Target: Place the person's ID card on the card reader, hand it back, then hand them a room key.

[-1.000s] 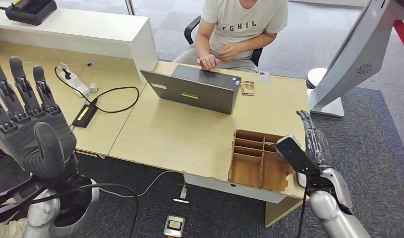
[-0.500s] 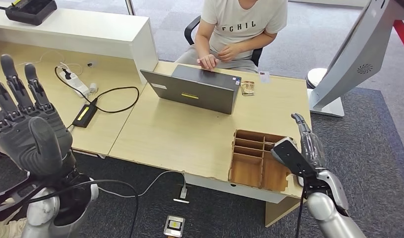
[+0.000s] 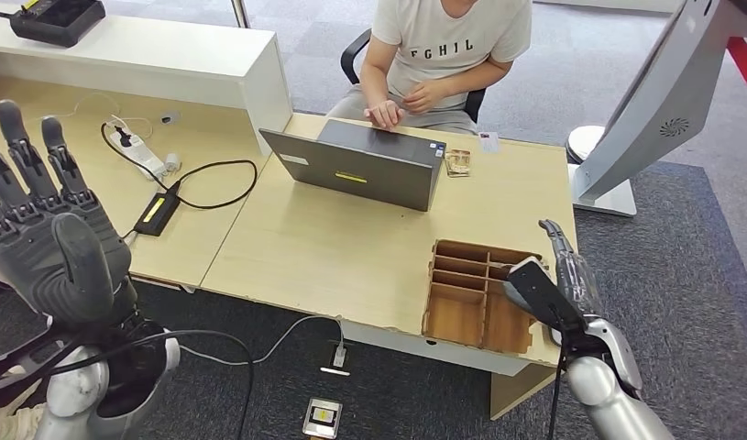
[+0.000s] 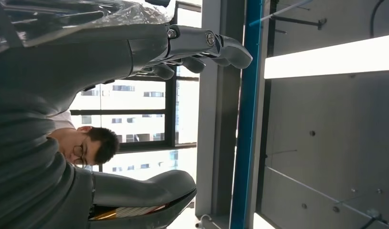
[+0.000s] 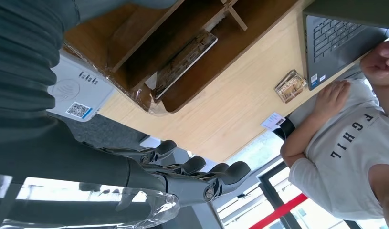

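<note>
Left robot hand (image 3: 49,234): raised at my left, fingers spread wide and upright, holding nothing; it sits almost exactly where it was a second ago.
Right robot hand (image 3: 557,280): fingers straight and apart, empty, over the wooden organizer (image 3: 479,293) at the table (image 3: 351,247) edge; it has drifted slightly lower.
ID card (image 3: 488,141): on the table's far edge, just beside the person (image 3: 443,55), unmoved.
Card reader (image 5: 78,93): white, beside the organizer.

Bare desktop (image 3: 333,247) lies between the laptop (image 3: 356,165) and the wooden organizer (image 3: 470,298), passable.
</note>
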{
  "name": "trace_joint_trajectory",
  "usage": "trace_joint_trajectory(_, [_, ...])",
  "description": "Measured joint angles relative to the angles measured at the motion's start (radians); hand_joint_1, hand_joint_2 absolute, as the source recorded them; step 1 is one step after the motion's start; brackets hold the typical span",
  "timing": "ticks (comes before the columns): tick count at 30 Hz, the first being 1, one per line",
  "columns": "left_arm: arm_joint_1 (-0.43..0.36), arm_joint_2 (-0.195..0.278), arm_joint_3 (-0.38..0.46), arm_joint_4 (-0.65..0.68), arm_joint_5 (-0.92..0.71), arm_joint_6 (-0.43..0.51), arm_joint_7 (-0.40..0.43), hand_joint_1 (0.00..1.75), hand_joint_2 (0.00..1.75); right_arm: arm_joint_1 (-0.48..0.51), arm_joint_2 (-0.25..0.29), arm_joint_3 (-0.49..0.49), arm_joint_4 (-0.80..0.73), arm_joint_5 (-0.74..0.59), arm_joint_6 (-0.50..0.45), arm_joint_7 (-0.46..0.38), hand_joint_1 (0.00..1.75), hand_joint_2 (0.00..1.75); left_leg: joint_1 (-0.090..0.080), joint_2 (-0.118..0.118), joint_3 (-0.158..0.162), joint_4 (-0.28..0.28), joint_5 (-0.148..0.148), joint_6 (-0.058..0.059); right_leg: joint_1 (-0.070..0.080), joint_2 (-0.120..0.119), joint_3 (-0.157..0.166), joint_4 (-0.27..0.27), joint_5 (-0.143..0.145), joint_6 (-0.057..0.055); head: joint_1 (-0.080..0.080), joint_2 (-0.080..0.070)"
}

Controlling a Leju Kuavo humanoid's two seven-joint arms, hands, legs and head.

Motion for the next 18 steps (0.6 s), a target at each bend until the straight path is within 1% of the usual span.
trace_joint_trajectory(5, [0.0, 0.011, -0.009, -0.008, -0.005, 0.018, 0.0, 0.0, 1.75, -0.008, 0.007, 0.001, 0.04, -0.006, -0.002, -0.012, 0.01, 1.75, 0.0, 0.0, 0.0, 0.0, 0.0, 0.0, 0.0, 0.0, 0.0, 0.0, 0.0, 0.0, 0.0, 0.0])
trace_joint_trajectory(6, [0.0, 0.014, -0.01, -0.01, -0.007, 0.024, 0.0, 0.0, 1.75, -0.01, 0.009, 0.001, 0.048, -0.007, -0.002, -0.017, 0.04, 1.75, 0.0, 0.0, 0.0, 0.0, 0.0, 0.0, 0.0, 0.0, 0.0, 0.0, 0.0, 0.0, 0.0, 0.0])
trace_joint_trajectory(7, [0.0, 0.016, -0.012, -0.012, -0.01, 0.029, 0.0, 0.0, 1.75, -0.012, 0.011, 0.002, 0.055, -0.008, -0.003, -0.021, 0.12, 1.75, 0.0, 0.0, 0.0, 0.0, 0.0, 0.0, 0.0, 0.0, 0.0, 0.0, 0.0, 0.0, 0.0, 0.0])
trace_joint_trajectory(8, [0.0, 0.018, -0.013, -0.014, -0.011, 0.033, 0.0, 0.0, 1.75, -0.013, 0.013, 0.003, 0.062, -0.008, -0.003, -0.025, 0.42, 1.75, 0.0, 0.0, 0.0, 0.0, 0.0, 0.0, 0.0, 0.0, 0.0, 0.0, 0.0, 0.0, 0.0, 0.0])
trace_joint_trajectory(10, [0.001, 0.021, -0.016, -0.017, -0.014, 0.039, 0.0, 0.0, 1.75, -0.016, 0.017, 0.005, 0.073, -0.008, -0.004, -0.031, 1.13, 1.75, 0.0, 0.0, 0.0, 0.0, 0.0, 0.0, 0.0, 0.0, 0.0, 0.0, 0.0, 0.0, 0.0, 0.0])
trace_joint_trajectory(11, [0.001, 0.023, -0.018, -0.018, -0.014, 0.041, 0.0, 0.0, 1.75, -0.017, 0.019, 0.006, 0.077, -0.008, -0.005, -0.033, 1.44, 1.75, 0.0, 0.0, 0.0, 0.0, 0.0, 0.0, 0.0, 0.0, 0.0, 0.0, 0.0, 0.0, 0.0, 0.0])
trace_joint_trajectory(12, [0.002, 0.024, -0.019, -0.019, -0.014, 0.043, 0.0, 0.0, 1.75, -0.018, 0.021, 0.007, 0.081, -0.008, -0.005, -0.034, 1.54, 1.75, 0.0, 0.0, 0.0, 0.0, 0.0, 0.0, 0.0, 0.0, 0.0, 0.0, 0.0, 0.0, 0.0, 0.0])
trace_joint_trajectory(15, [0.004, 0.028, -0.022, -0.023, -0.014, 0.045, 0.0, 0.0, 1.75, -0.02, 0.025, 0.008, 0.094, -0.008, -0.007, -0.036, 1.68, 1.75, 0.0, 0.0, 0.0, 0.0, 0.0, 0.0, 0.0, 0.0, 0.0, 0.0, 0.0, 0.0, 0.0, 0.0])
trace_joint_trajectory(18, [0.006, 0.029, -0.026, -0.025, -0.014, 0.045, 0.0, 0.0, 1.75, -0.023, 0.028, 0.01, 0.105, -0.011, -0.009, -0.038, 1.75, 1.75, 0.0, 0.0, 0.0, 0.0, 0.0, 0.0, 0.0, 0.0, 0.0, 0.0, 0.0, 0.0, 0.0, 0.0])
